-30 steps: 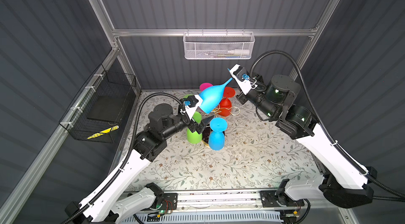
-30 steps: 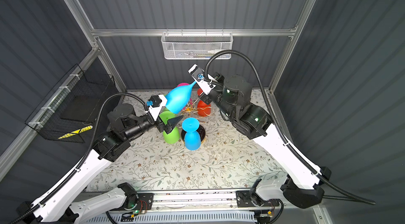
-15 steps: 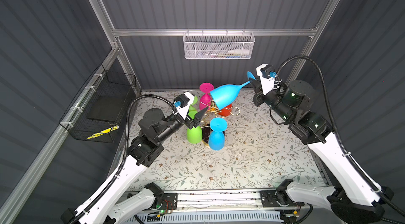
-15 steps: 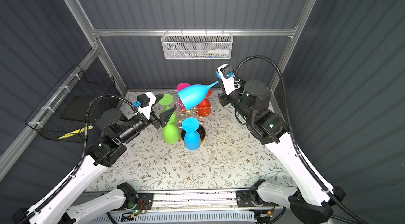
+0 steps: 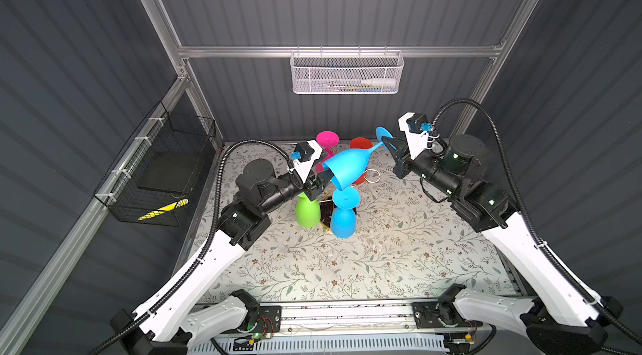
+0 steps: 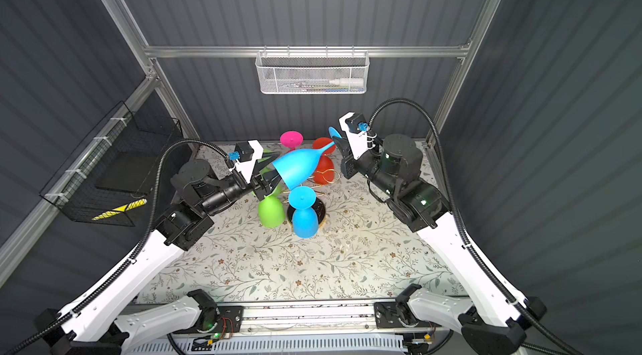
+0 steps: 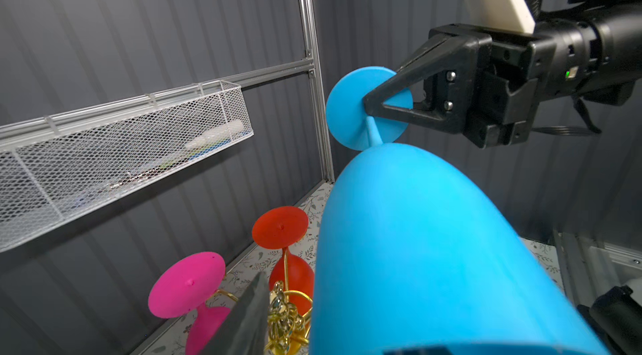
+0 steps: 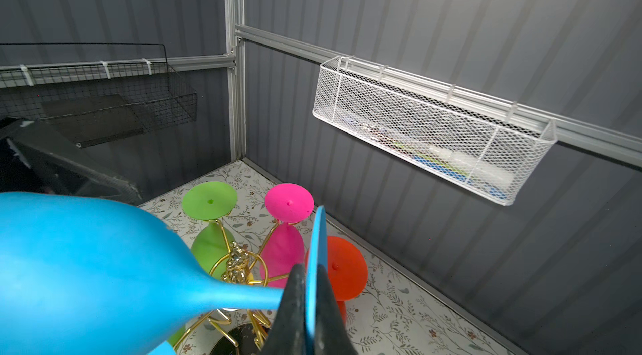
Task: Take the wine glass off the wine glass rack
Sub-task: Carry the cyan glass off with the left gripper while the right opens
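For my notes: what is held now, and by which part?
The right end effector pinches the blue wine glass by its foot. The left end effector brackets its bowl; grip unclear.

I've narrowed the left gripper's (image 5: 321,181) jaws from wide open; they now flank the blue wine glass (image 5: 347,167) bowl. The right gripper (image 5: 388,145), after swinging the glass out rightward, has brought it back lower, toward the left arm.
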`<state>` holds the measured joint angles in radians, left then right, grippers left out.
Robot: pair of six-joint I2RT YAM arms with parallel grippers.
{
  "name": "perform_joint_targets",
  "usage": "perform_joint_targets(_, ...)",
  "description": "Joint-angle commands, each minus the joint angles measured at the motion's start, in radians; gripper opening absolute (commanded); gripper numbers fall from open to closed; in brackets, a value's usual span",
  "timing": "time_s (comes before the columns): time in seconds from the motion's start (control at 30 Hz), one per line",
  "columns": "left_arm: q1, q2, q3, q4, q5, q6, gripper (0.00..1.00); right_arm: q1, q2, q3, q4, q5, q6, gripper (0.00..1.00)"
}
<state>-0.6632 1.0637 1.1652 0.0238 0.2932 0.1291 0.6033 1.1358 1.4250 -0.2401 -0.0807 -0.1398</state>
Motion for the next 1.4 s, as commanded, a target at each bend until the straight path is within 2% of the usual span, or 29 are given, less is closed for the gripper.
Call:
perform_joint_targets(0.0, -0.004, 0.011, 0.051, 0.006, 0.061, -0.005, 0.41, -0.002, -0.009, -0.013, 0.052, -0.053, 0.039, 0.00)
perform_joint_targets(0.1, -0.004, 0.018, 0.057, 0.003, 0.067, -0.002, 0.34, -0.002, -0.024, -0.020, 0.053, -0.066, 0.047, 0.00)
perform_joint_targets(0.13, -0.004, 0.018, 0.057, 0.004, 0.070, -0.002, 0.28, -0.002, -0.040, -0.023, 0.054, -0.073, 0.052, 0.00)
perform_joint_targets(0.2, -0.004, 0.019, 0.056, 0.010, 0.070, -0.004, 0.09, -0.003, -0.041, -0.027, 0.053, -0.082, 0.057, 0.00)
perform_joint_targets(0.27, -0.004, 0.018, 0.054, 0.022, 0.061, -0.012, 0.00, -0.002, -0.042, -0.031, 0.054, -0.089, 0.066, 0.00)
perform_joint_targets(0.33, -0.004, 0.014, 0.054, 0.032, 0.048, -0.017, 0.00, -0.002, -0.042, -0.034, 0.054, -0.090, 0.078, 0.01)
perform_joint_targets(0.4, -0.004, 0.007, 0.054, 0.029, 0.043, -0.017, 0.00, -0.003, -0.041, -0.029, 0.051, -0.087, 0.097, 0.08)
perform_joint_targets(0.47, -0.004, -0.006, 0.056, 0.008, -0.015, -0.007, 0.00, -0.003, -0.047, -0.026, 0.045, -0.086, 0.120, 0.20)
perform_joint_targets(0.53, -0.004, -0.028, 0.052, -0.002, -0.052, 0.002, 0.00, -0.003, -0.061, -0.034, 0.049, -0.059, 0.144, 0.37)
perform_joint_targets(0.67, -0.004, -0.066, 0.059, -0.008, -0.144, 0.014, 0.00, -0.003, -0.090, -0.055, 0.051, 0.001, 0.169, 0.57)
perform_joint_targets(0.73, -0.004, -0.063, 0.104, -0.063, -0.230, 0.014, 0.00, -0.005, -0.104, -0.064, 0.044, 0.029, 0.186, 0.67)
perform_joint_targets(0.83, -0.004, -0.033, 0.203, -0.187, -0.367, 0.005, 0.00, -0.008, -0.128, -0.086, 0.039, 0.057, 0.200, 0.76)
perform_joint_targets(1.03, 0.017, 0.108, 0.511, -0.536, -0.688, -0.049, 0.00, -0.014, -0.166, -0.127, 0.009, 0.143, 0.224, 0.88)
perform_joint_targets(1.1, 0.092, 0.170, 0.629, -0.679, -0.720, -0.101, 0.00, -0.017, -0.179, -0.129, -0.014, 0.162, 0.246, 0.91)
perform_joint_targets(1.23, 0.329, 0.250, 0.751, -0.840, -0.577, -0.197, 0.00, -0.020, -0.209, -0.135, -0.047, 0.175, 0.263, 0.95)
perform_joint_targets(1.37, 0.440, 0.341, 0.840, -0.961, -0.477, -0.227, 0.00, -0.022, -0.231, -0.131, -0.112, 0.214, 0.268, 0.99)
